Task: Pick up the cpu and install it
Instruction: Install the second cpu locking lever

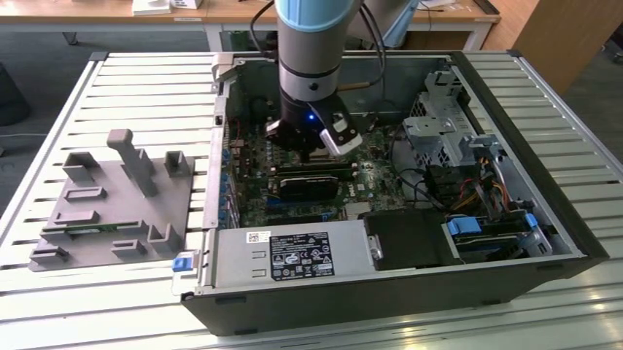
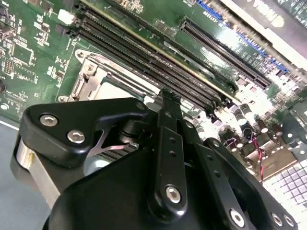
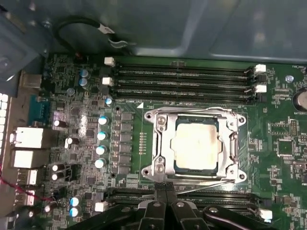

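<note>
One chip mattered here, and the cpu (image 3: pixel 196 145) already lay in the socket frame (image 3: pixel 160 158) on the motherboard (image 3: pixel 139 96), its pale metal top showing square within the opening in the first wrist view. The gripper (image 3: pixel 166 199) hung just beside the frame's edge with its fingers (image 3: pixel 158 211) drawn together and nothing between them, so it held no part at that moment. In the exterior view the gripper (image 1: pixel 309 152) stood inside the open computer case (image 1: pixel 545 240), low over the board, while the grey parts tray (image 1: pixel 107 211) lay well apart on the slatted table (image 1: pixel 146 80), toward the exterior view's left. The memory slots (image 3: pixel 182 79) on the far side of the socket were unfilled, and a second bank sat on the near side, beneath the gripper's fingers. From the second wrist view the frame (image 2: pixel 88 72) showed past the gripper body, but whether the chip was fully seated or only resting on the contacts could not be told. To do this step well, I judged, the chip wanted to lie flat and level, corners matched to the socket's marked corner, with no sideways pushing. Any press belonged straight down and gentle, since a tilted chip could bend the contacts. The closed fingertips needed to stay clear of the neighbouring slot latches.
</note>
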Tool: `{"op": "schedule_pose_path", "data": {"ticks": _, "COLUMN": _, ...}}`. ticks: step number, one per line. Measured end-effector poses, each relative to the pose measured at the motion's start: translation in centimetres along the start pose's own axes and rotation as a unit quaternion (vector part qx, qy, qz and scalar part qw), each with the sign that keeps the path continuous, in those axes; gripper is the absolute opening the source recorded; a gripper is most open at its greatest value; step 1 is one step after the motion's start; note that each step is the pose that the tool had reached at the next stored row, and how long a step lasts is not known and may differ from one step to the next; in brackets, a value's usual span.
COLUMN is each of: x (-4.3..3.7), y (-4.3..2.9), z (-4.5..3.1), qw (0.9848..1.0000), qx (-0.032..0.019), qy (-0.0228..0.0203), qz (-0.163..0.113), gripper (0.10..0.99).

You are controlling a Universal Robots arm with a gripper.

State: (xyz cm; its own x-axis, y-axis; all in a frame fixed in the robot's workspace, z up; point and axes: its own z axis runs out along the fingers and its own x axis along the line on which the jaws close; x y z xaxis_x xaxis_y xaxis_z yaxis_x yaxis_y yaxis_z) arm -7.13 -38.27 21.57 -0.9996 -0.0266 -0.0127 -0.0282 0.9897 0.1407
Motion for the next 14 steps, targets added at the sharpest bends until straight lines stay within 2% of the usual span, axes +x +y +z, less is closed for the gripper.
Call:
{"op": "schedule_pose_path", "data": {"ticks": 5, "x": 0.29, "y": -0.67, "z": 0.05, "qw": 1.0, "qx": -0.0052, "qy": -0.0003, "qz": 0.0, "gripper": 0.106}}
{"op": "schedule_pose_path", "data": {"ticks": 10, "x": 0.57, "y": -0.72, "z": 0.3, "qw": 0.9999, "qx": -0.0117, "qy": -0.0008, "qz": 0.0, "gripper": 0.106}}
{"op": "schedule_pose_path", "data": {"ticks": 12, "x": 1.01, "y": -0.73, "z": 0.41, "qw": 0.9999, "qx": -0.0143, "qy": -0.0021, "qz": 0.0, "gripper": 0.106}}
{"op": "schedule_pose_path", "data": {"ticks": 14, "x": 1.29, "y": -0.74, "z": 0.56, "qw": 0.9998, "qx": -0.0194, "qy": -0.0031, "qz": 0.0, "gripper": 0.106}}
